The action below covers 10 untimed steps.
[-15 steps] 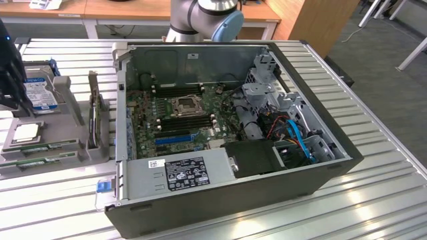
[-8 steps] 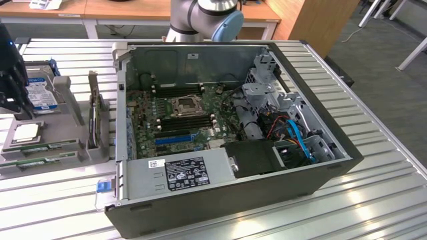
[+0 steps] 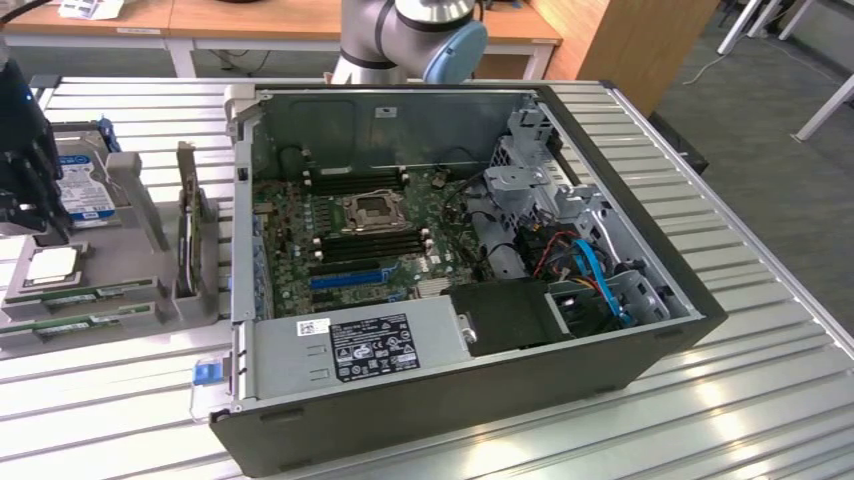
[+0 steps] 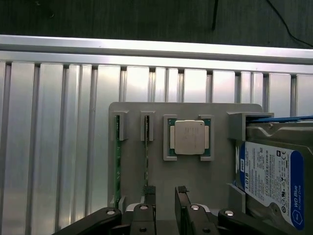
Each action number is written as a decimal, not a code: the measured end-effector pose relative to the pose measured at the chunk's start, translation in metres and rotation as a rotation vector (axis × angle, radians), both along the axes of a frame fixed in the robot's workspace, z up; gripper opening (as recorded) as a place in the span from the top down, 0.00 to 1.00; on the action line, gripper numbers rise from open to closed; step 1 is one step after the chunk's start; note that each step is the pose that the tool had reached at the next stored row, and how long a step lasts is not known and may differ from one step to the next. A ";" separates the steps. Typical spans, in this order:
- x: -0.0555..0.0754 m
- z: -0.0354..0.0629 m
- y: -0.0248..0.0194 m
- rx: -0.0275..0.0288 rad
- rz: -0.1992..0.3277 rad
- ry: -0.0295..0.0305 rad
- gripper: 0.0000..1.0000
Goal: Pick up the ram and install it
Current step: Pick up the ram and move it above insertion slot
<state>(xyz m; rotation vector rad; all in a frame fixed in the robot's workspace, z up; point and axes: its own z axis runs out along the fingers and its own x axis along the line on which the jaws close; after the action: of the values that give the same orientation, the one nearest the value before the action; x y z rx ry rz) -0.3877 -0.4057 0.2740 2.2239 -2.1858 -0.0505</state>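
The ram (image 4: 146, 156) is a thin green stick standing on edge in a slot of the grey holder tray (image 4: 137, 122), beside the CPU (image 4: 189, 137). In the exterior view the ram (image 3: 94, 294) lies at the tray's near end. My gripper (image 4: 165, 193) hovers over that end of the tray, open, with nothing between its fingers. One black finger (image 4: 149, 192) sits right at the stick's end. My gripper (image 3: 38, 230) hangs at the exterior view's far left. The open computer case (image 3: 454, 250) shows the motherboard's black memory slots (image 3: 363, 245).
A second green stick (image 4: 117, 161) stands in the neighbouring tray slot. A blue-labelled hard drive (image 4: 274, 181) fills the tray's other side. A card (image 3: 194, 235) stands upright between tray and case. A blue slot (image 3: 350, 275) and the power supply (image 3: 360, 345) sit inside the case.
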 end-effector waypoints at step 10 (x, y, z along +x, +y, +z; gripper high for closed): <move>0.000 -0.0112 0.0000 0.0000 0.000 -0.0001 0.71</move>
<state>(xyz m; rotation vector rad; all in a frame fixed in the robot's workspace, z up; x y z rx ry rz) -0.3876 -0.4057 0.2628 2.2241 -2.1859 -0.0503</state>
